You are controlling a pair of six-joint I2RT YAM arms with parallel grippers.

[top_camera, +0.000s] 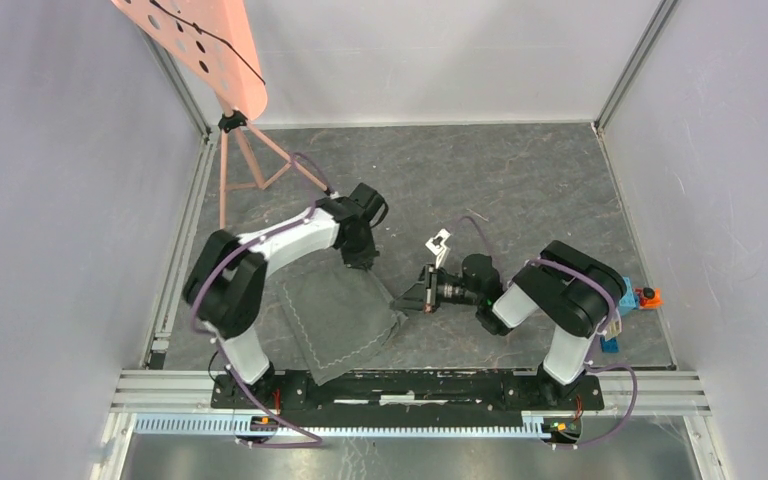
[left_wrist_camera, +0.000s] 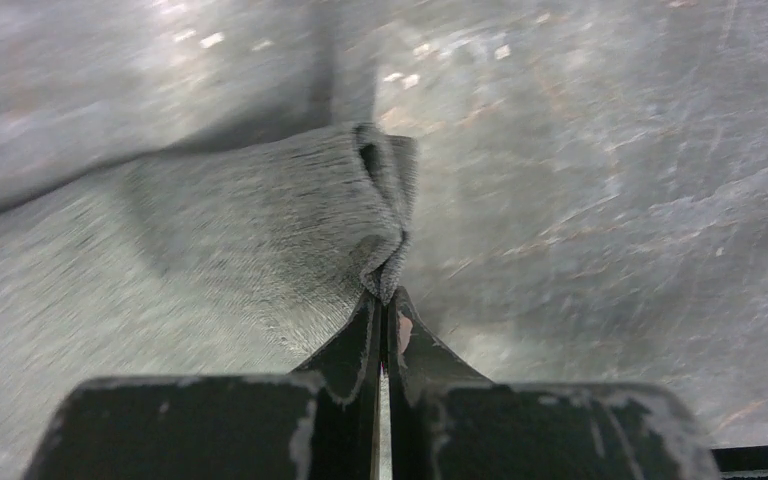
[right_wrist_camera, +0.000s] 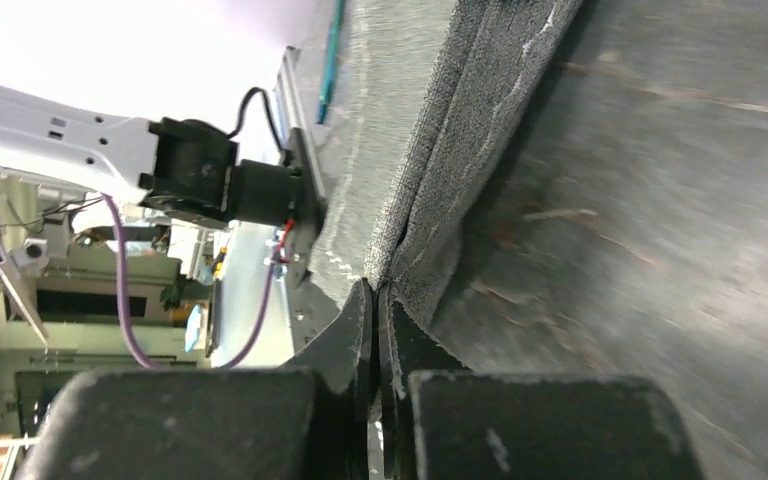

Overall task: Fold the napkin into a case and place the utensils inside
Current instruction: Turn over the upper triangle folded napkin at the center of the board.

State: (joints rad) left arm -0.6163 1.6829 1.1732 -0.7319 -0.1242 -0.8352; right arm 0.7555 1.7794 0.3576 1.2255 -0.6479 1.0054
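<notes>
The dark grey napkin (top_camera: 338,318) lies partly lifted on the slate floor between the arms. My left gripper (top_camera: 363,262) is shut on its far corner; in the left wrist view the cloth (left_wrist_camera: 240,230) bunches into the closed fingertips of that gripper (left_wrist_camera: 385,295). My right gripper (top_camera: 401,303) is shut on the napkin's right edge; in the right wrist view the folded hem (right_wrist_camera: 460,130) runs up from that gripper (right_wrist_camera: 375,288). One thin teal utensil (right_wrist_camera: 332,55) lies beyond the cloth near the rail. The other utensils are not visible.
A salmon perforated board (top_camera: 200,40) on a tripod (top_camera: 250,165) stands at the back left. A chunky blue-and-white block with an orange part (top_camera: 635,298) sits at the right wall. An aluminium rail (top_camera: 410,385) runs along the near edge. White walls enclose the floor.
</notes>
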